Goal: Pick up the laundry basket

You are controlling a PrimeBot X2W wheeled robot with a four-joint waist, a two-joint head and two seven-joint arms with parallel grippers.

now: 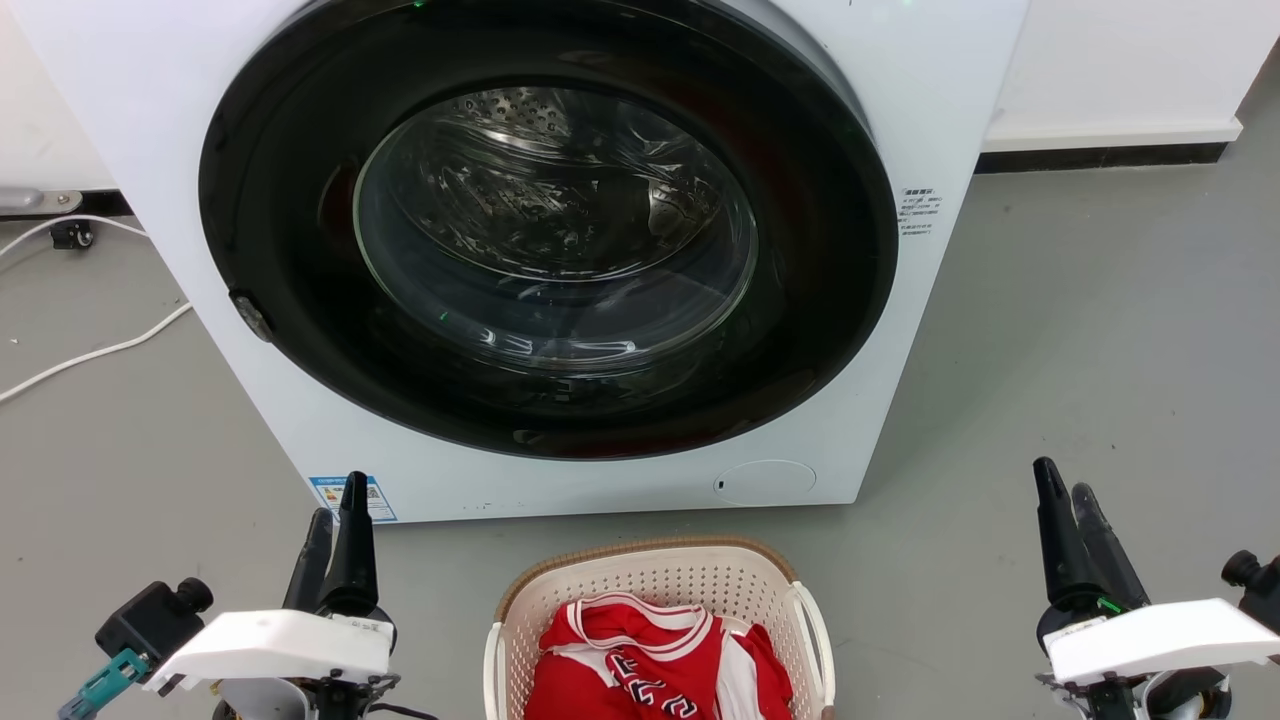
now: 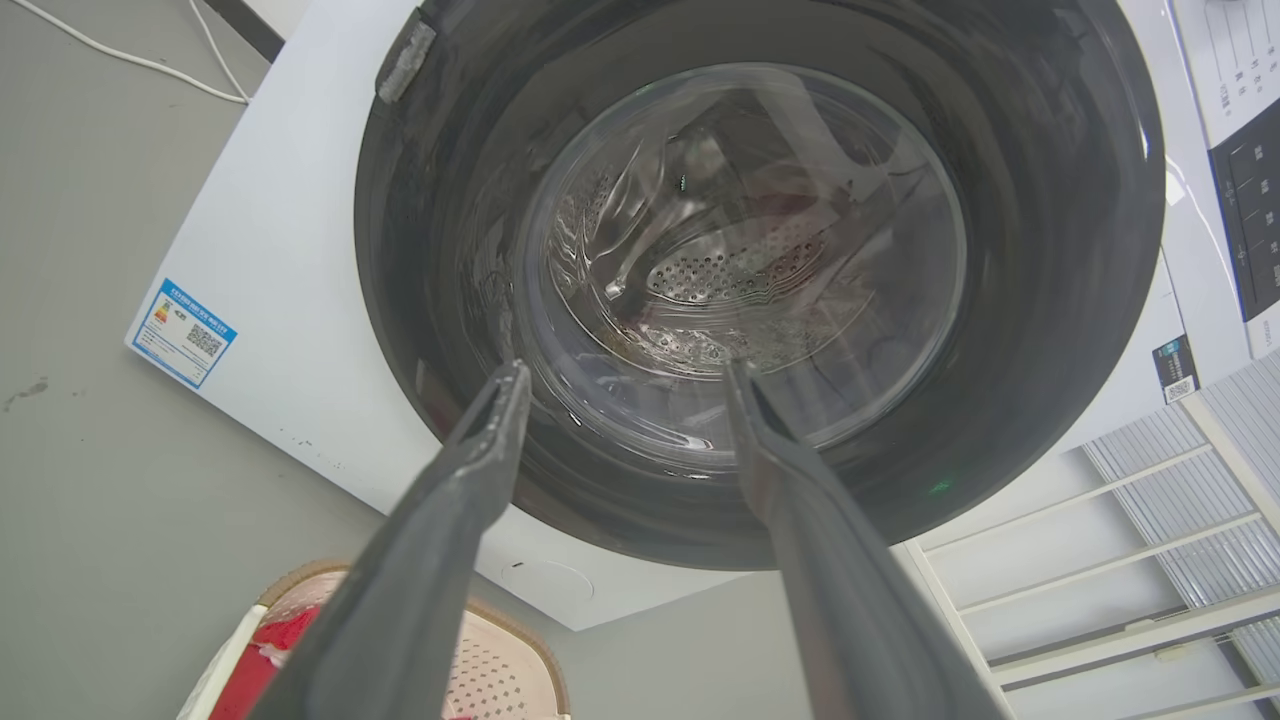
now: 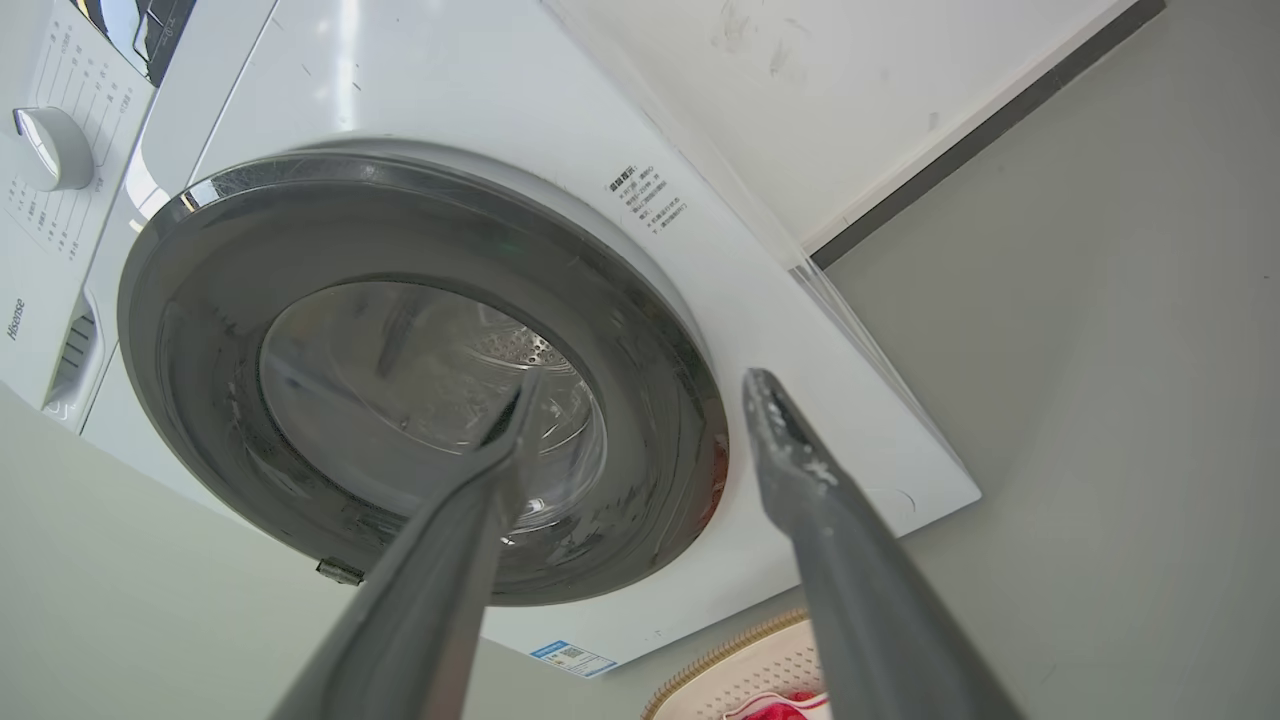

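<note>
The laundry basket (image 1: 655, 580), cream-white and perforated with a brown rim and white side handles, sits on the floor at the bottom centre of the head view, in front of the washer. Red and white clothes (image 1: 650, 665) lie inside it. My left gripper (image 1: 338, 505) hovers open to the basket's left, my right gripper (image 1: 1065, 490) open well off to its right; neither touches it. The left wrist view catches the basket (image 2: 490, 665) at its bottom edge, beside the left gripper (image 2: 622, 375). In the right wrist view, the basket (image 3: 750, 665) peeks in below the right gripper (image 3: 640, 385).
A white front-loading washer (image 1: 150, 130) with a shut round dark door (image 1: 550, 230) stands right behind the basket. White cables (image 1: 90, 350) run on the grey floor at left. A wall with dark skirting (image 1: 1100, 155) lies at back right. A white rack (image 2: 1100, 570) stands beside the washer.
</note>
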